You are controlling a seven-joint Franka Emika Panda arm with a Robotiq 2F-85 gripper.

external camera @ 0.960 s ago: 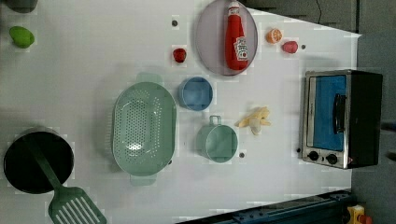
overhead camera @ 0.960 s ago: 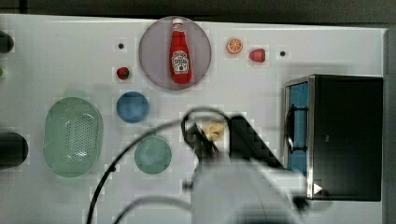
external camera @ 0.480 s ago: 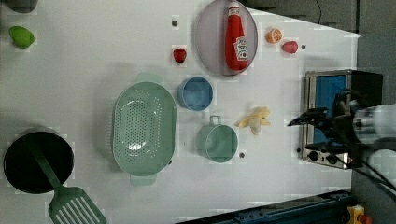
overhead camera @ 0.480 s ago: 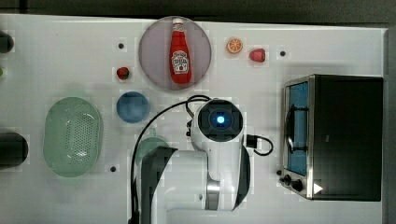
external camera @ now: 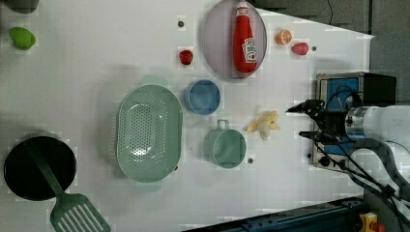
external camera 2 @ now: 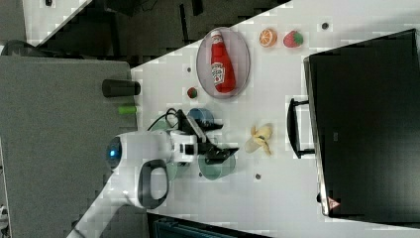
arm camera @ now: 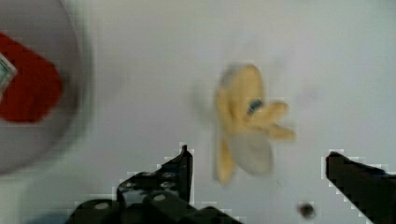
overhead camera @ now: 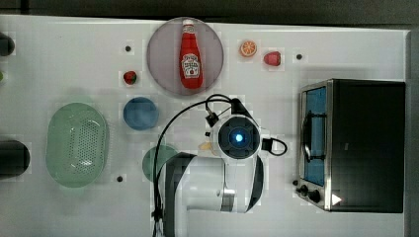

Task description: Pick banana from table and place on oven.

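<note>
Left view: banana [external camera: 263, 124] lies flat w/ long axis across, tip toward oven [external camera: 345, 92] (hand [external camera: 297, 122] spread wide).

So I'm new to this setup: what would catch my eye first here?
The red ketchup bottle lying on the round grey plate at the top view's upper middle. Then the white arm, its open gripper poised over the banana on the table, beside the oven.

Bare table [external camera: 290, 159] surrounds the banana [external camera: 263, 124]; green cup [external camera: 227, 147] stands nearest.
</note>
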